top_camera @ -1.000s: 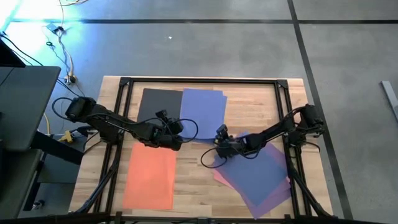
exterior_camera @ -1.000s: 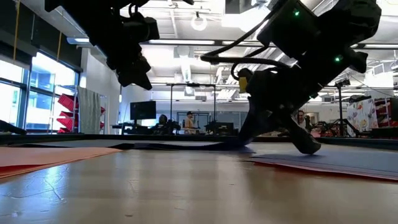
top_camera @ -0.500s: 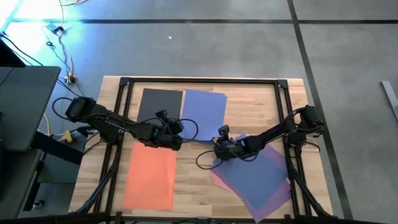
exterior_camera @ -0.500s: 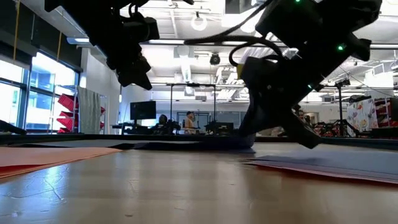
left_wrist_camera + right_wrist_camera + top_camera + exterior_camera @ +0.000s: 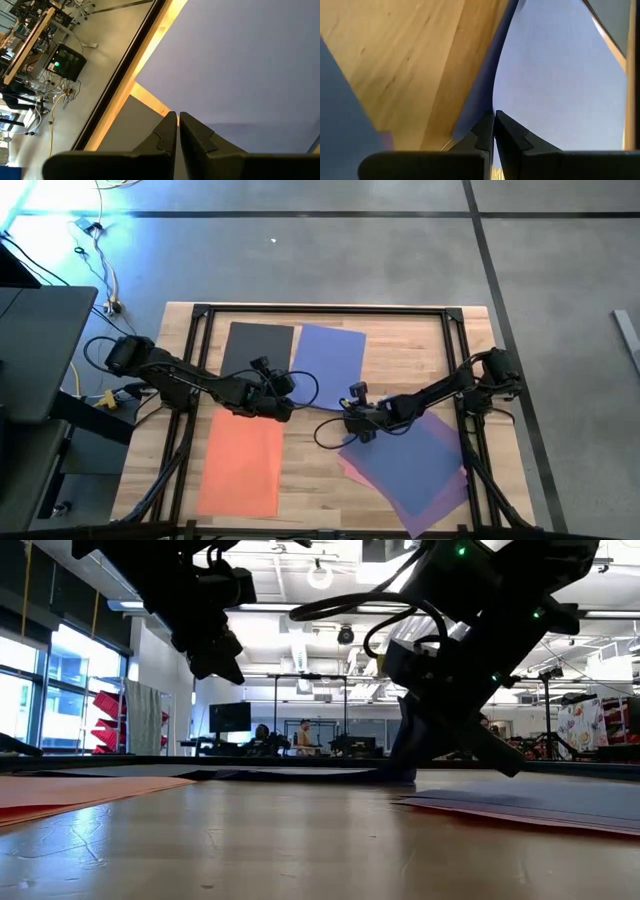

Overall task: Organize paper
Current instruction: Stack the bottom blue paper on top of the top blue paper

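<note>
The right gripper (image 5: 352, 420) sits at table centre, fingers (image 5: 485, 131) pinched closed on the near edge of the blue sheet (image 5: 330, 365), which lies toward 12 o'clock. The left gripper (image 5: 283, 393), at 9 o'clock from it, has fingers (image 5: 167, 132) closed together, gripping nothing, above the dark grey sheet (image 5: 256, 352).

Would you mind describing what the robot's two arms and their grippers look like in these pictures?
Both arms are dark, almost black, jointed links with loose black cables looping beside them. The left gripper and right gripper each end in two slim, dark, wedge-shaped fingers with stepped inner edges. In the low view, small green indicator lights glow on the right arm's housing. No sleeves or printed markings are visible.
</note>
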`<state>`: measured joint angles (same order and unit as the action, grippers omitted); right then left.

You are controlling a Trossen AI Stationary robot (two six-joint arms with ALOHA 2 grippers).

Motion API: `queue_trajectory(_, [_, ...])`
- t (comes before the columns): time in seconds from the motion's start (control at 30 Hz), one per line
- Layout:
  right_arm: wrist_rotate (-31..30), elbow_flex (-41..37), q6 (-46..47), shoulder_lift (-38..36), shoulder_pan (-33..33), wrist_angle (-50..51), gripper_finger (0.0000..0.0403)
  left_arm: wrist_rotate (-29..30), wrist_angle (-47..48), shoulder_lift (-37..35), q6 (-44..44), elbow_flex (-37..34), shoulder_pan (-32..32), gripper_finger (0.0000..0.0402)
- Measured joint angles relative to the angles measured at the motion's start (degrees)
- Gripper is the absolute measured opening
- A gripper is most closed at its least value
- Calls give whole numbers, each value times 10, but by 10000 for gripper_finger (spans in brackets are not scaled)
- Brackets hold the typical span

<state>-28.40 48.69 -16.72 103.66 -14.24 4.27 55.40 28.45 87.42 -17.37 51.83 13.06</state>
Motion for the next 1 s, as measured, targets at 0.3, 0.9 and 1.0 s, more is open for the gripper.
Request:
queue_trajectory(0.3, [57, 1, 44, -1, 1, 7, 84, 0, 0, 0, 0, 0, 0, 0])
queue_trajectory(0.9, [139, -25, 91, -109, 54, 6, 208, -14, 0, 0, -1, 0, 0, 0])
queue_trajectory(1.0, [151, -67, 137, -111, 85, -65, 203, -18, -1, 0, -3, 0, 0, 0])
